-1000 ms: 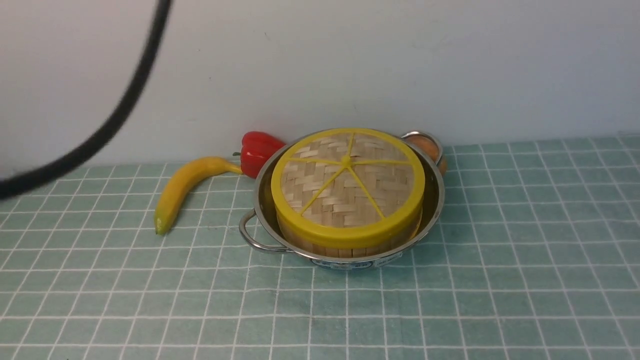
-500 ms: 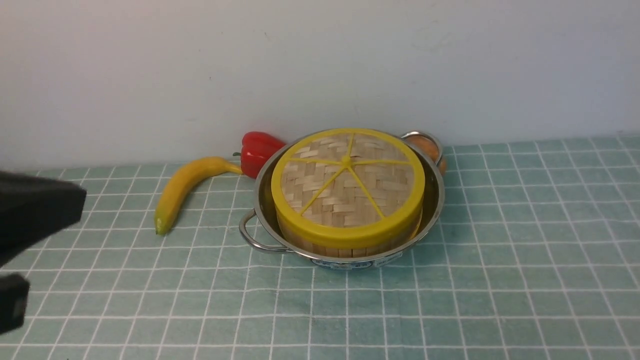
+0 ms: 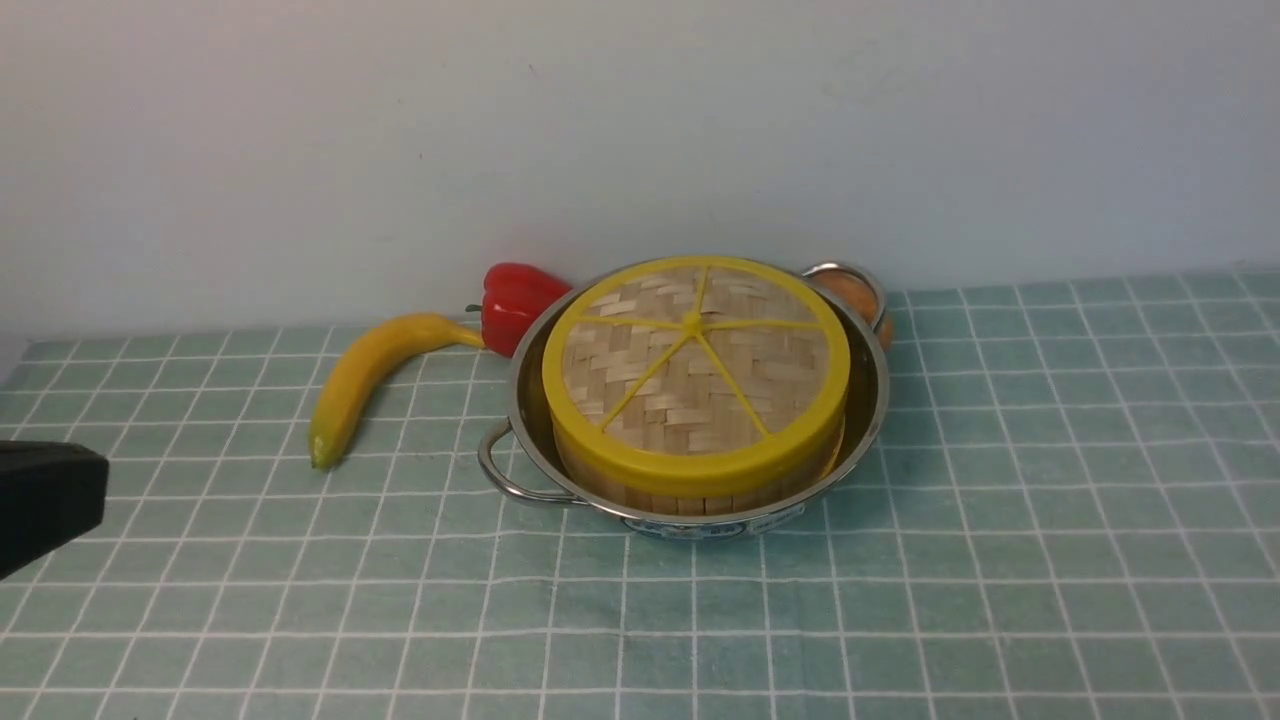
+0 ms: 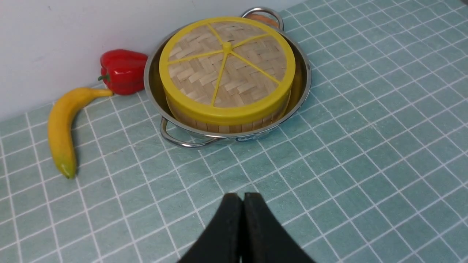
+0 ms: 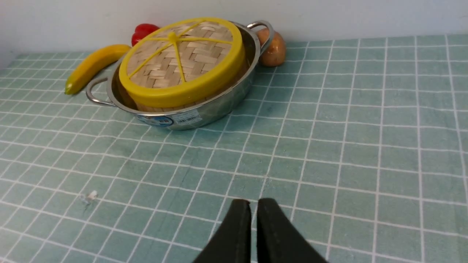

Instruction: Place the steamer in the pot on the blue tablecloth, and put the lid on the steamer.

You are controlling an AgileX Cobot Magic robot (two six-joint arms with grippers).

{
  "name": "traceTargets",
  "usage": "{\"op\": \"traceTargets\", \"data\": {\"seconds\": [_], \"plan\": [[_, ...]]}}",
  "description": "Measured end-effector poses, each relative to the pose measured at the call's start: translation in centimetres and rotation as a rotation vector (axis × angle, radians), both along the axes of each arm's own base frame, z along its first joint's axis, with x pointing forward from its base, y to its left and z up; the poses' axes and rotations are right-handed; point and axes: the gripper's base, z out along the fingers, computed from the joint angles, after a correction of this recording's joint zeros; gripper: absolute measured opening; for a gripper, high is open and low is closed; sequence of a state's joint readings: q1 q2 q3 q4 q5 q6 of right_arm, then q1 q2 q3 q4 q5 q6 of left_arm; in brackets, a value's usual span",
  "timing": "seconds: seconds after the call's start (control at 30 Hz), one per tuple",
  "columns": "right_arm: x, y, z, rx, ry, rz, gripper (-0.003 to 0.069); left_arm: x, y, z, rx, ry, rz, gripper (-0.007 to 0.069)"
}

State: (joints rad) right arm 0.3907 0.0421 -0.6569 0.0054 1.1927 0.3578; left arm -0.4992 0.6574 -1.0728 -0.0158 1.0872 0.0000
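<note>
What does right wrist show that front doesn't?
Right wrist only: the round brown fruit behind the pot's far handle in full, the barcode label on the pot wall, and the right gripper, jaws shut. Front only: a dark piece of the left arm at the edge. Both: lid on steamer inside pot, banana, red pepper.
</note>
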Motion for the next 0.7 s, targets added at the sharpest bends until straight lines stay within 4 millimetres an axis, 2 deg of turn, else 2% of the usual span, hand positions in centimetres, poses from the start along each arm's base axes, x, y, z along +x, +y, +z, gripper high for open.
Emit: {"op": "traceTargets", "data": {"seconds": [0.2, 0.27, 0.33, 0.43, 0.47, 0.5, 0.57, 0.6, 0.63, 0.67, 0.7], "plan": [[-0.1, 0.2, 0.0, 0.018, 0.007, 0.019, 0.008, -0.5, 0.9, -0.4, 0.031, -0.051, 0.047, 0.0012], [-0.1, 0.3, 0.0, 0.024, 0.008, 0.022, 0.0097, -1.3, 2.4, -1.3, 0.086, -0.131, 0.143, 0.0012], [-0.1, 0.3, 0.0, 0.025, 0.009, 0.022, 0.0102, -1.5, 2.8, -2.0, 0.105, -0.162, 0.185, 0.0012], [-0.1, 0.3, 0.0, 0.027, 0.009, 0.024, 0.0125, -2.0, 3.9, -5.7, 0.166, -0.264, 0.321, 0.0021], [-0.1, 0.3, 0.0, 0.027, 0.008, 0.024, 0.0133, -2.1, 4.2, -7.7, 0.177, -0.307, 0.363, 0.0022], [-0.1, 0.3, 0.0, 0.027, 0.008, 0.024, 0.0136, -2.0, 4.2, -7.9, 0.175, -0.329, 0.371, 0.0022], [-0.1, 0.3, 0.0, 0.027, 0.008, 0.024, 0.0147, -1.9, 4.5, -11.2, 0.175, -0.365, 0.432, 0.0022], [-0.1, 0.3, 0.0, 0.027, 0.008, 0.024, 0.016, -2.0, 4.7, -13.9, 0.159, -0.411, 0.474, 0.0022], [-0.1, 0.3, 0.0, 0.027, 0.008, 0.024, 0.0165, -2.0, 4.7, -15.3, 0.147, -0.427, 0.491, 0.0022], [-0.1, 0.3, 0.0, 0.027, 0.008, 0.024, 0.0166, -2.0, 4.7, -15.5, 0.143, -0.438, 0.494, 0.0022], [-0.1, 0.3, 0.0, 0.027, 0.008, 0.024, 0.0171, -1.9, 4.7, -16.9, 0.131, -0.434, 0.505, 0.0022]]}}
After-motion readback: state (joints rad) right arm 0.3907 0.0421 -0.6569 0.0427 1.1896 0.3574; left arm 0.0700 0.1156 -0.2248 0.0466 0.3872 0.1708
